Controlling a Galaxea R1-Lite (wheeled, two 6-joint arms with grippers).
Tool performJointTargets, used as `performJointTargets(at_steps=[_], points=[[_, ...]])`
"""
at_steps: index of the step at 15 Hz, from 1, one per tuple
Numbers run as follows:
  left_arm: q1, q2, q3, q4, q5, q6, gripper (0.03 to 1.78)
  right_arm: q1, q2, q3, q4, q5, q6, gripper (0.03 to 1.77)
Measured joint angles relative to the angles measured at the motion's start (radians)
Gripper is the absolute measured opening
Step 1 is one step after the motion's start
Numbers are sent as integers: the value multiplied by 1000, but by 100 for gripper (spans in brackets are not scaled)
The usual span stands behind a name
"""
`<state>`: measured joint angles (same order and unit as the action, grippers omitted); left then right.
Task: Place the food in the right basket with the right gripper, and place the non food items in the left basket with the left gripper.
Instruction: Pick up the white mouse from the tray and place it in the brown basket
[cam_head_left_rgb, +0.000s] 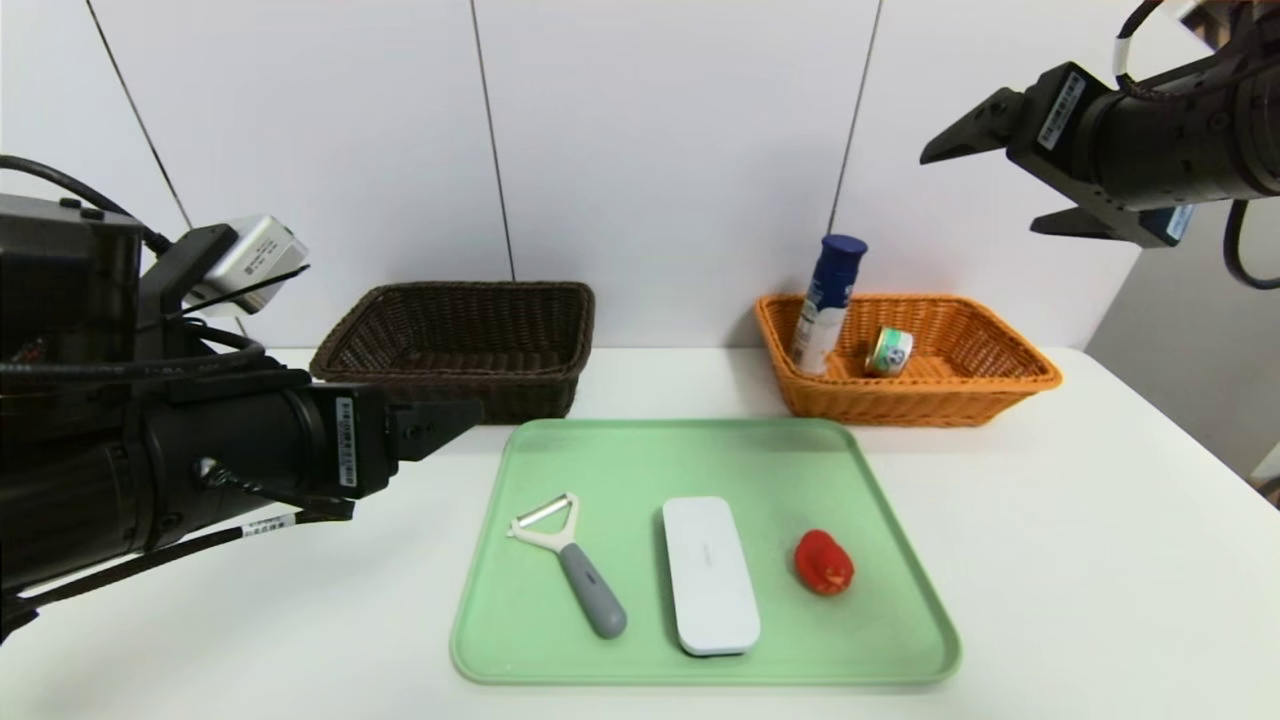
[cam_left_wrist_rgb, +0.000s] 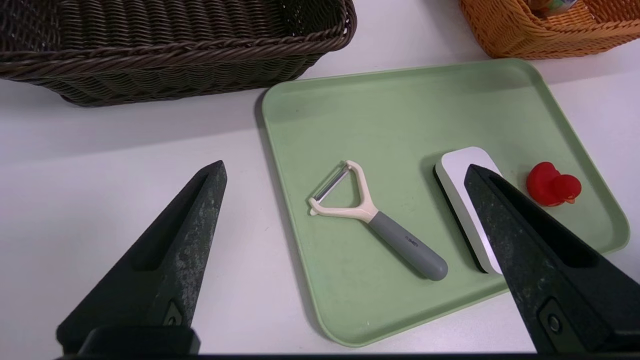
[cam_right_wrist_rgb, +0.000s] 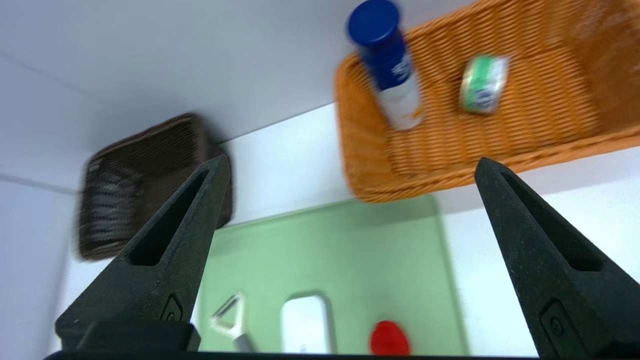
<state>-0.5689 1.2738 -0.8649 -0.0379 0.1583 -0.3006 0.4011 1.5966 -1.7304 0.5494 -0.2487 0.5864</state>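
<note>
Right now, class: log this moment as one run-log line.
food: bottle, can in orange basket | tray: peeler, case, red object | left gripper open | right gripper open, raised

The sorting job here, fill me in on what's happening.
The blue bottle and tin can already sit in the orange basket. The right pincer hangs open high above it. The peeler, white case and red object lie on the green tray. The left pincer, open, hovers near the peeler; the dark basket holds nothing.

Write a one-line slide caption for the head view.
Bottle and can sit in the orange basket; peeler, white case and red object wait on the green tray.
</note>
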Motion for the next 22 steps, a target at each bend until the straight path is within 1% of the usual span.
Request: performJointTargets(at_steps=[1,2,3,4,7,9,10,12,13,14,16,18,20,22], points=[[-7,-14,-1,15,0,2,169,27,-11,13,7,-64,-37,169],[-20,-27,-2,40,0,2,169,44,-22,25,25,-96,-81,169],[-38,-42,-6,76,0,2,169,59,-33,37,59,-108,-147,169],[-50,-51,-10,101,0,2,169,67,-39,43,95,-110,-197,169],[-65,-61,-53,156,0,2,169,77,-45,47,234,-105,-313,169],[-71,-45,-119,230,0,-3,169,78,-38,41,346,-104,-324,169],[-80,-27,-170,276,3,-10,169,78,-34,40,404,-104,-307,169],[-115,31,-281,373,13,-50,169,80,-26,39,506,-102,-230,169],[-138,69,-335,416,25,-81,169,79,-24,43,562,-98,-206,169],[-161,109,-386,450,40,-111,169,76,-27,54,601,-96,-201,169],[-209,197,-475,501,68,-163,169,67,-45,104,611,-99,-224,169],[-254,281,-566,558,87,-217,169,55,-72,161,596,-103,-301,169],[-298,349,-633,609,92,-251,169,46,-99,214,522,-98,-368,169],[-321,399,-669,613,93,-254,169,43,-118,243,434,-70,-431,169]])
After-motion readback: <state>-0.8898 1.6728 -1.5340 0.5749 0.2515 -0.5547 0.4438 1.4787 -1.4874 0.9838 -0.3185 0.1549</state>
